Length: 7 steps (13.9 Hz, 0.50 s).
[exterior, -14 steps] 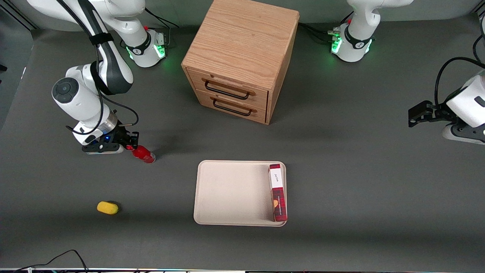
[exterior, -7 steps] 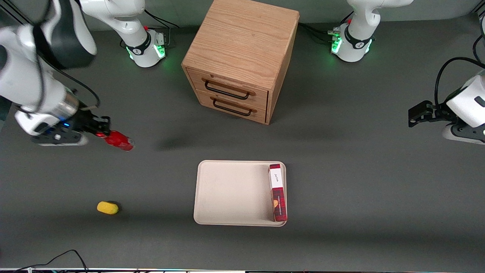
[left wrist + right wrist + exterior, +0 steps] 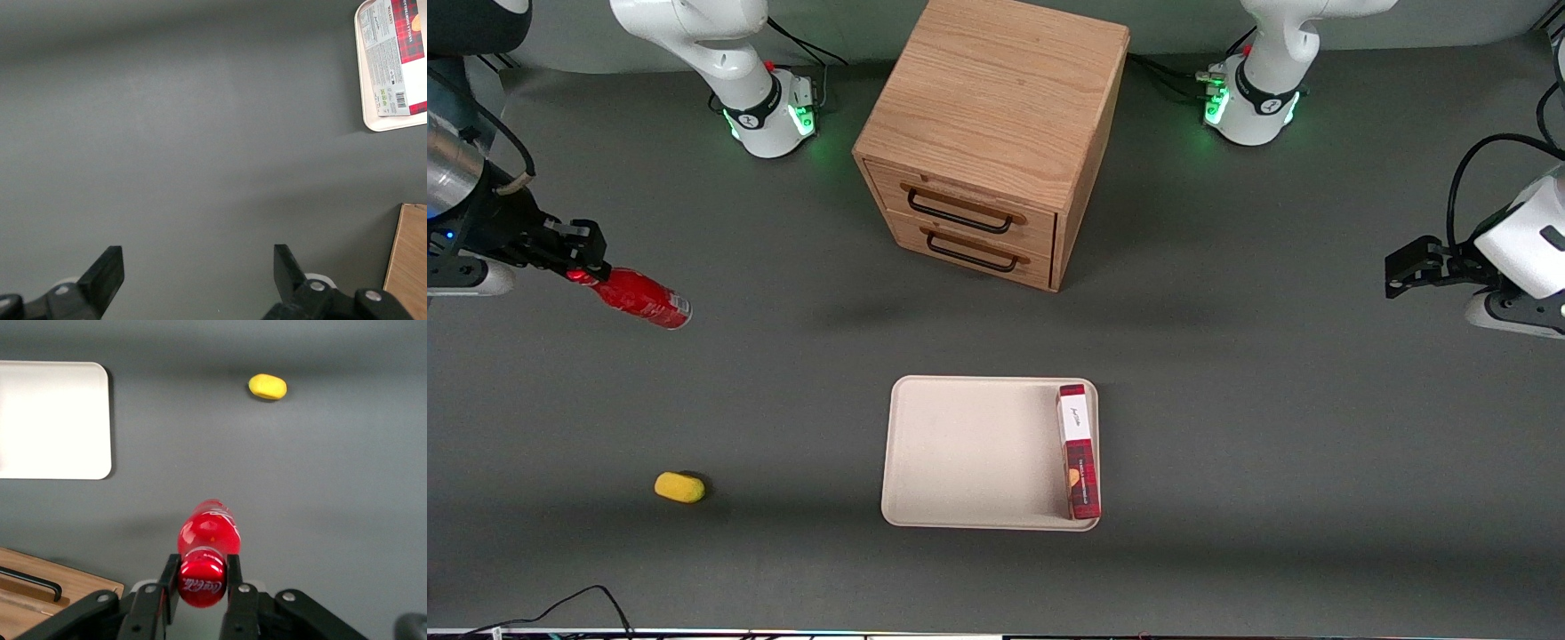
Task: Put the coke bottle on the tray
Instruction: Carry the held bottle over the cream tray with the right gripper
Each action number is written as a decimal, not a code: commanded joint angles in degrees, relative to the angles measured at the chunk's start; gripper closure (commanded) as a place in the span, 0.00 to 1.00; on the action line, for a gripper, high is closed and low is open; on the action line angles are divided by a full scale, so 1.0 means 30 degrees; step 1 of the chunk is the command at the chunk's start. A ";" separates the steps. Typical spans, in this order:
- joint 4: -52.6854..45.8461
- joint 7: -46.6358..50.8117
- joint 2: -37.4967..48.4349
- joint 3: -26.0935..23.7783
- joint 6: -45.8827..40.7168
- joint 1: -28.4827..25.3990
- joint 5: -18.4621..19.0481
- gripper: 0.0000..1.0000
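Note:
My right gripper (image 3: pixel 580 269) is shut on the red cap of the coke bottle (image 3: pixel 640 300) and holds it high above the table at the working arm's end. The small all-red bottle hangs tilted, its base pointing toward the tray. In the right wrist view the bottle (image 3: pixel 207 537) sits between the gripper's (image 3: pixel 202 577) two black fingers (image 3: pixel 171 577), cap toward the camera. The cream-beige tray (image 3: pixel 969 453) lies flat near the table's middle, nearer the front camera than the cabinet, and also shows in the right wrist view (image 3: pixel 53 420).
A long red box with a white end (image 3: pixel 1078 449) lies on the tray along its edge toward the parked arm. A wooden two-drawer cabinet (image 3: pixel 991 133) stands farther from the front camera than the tray. A small yellow oval thing (image 3: pixel 679 487) lies on the table.
The right gripper has lifted the bottle off the table and carried it up and outward toward the working arm's end. The tray, red box and yellow thing have not moved.

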State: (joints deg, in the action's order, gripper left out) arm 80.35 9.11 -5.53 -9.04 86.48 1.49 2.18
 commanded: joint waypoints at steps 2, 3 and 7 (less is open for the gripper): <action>-0.3487 0.2285 -0.3334 -0.0181 -0.0586 -0.1515 0.0182 1.00; -0.4334 0.3049 -0.4445 -0.0181 -0.0410 -0.2014 0.0182 1.00; -0.6188 0.5340 -0.7878 -0.0152 0.3386 -0.4182 0.0211 1.00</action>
State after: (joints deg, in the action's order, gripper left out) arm 68.49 22.02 -22.84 -9.61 92.89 -8.39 2.16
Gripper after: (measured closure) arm 0.687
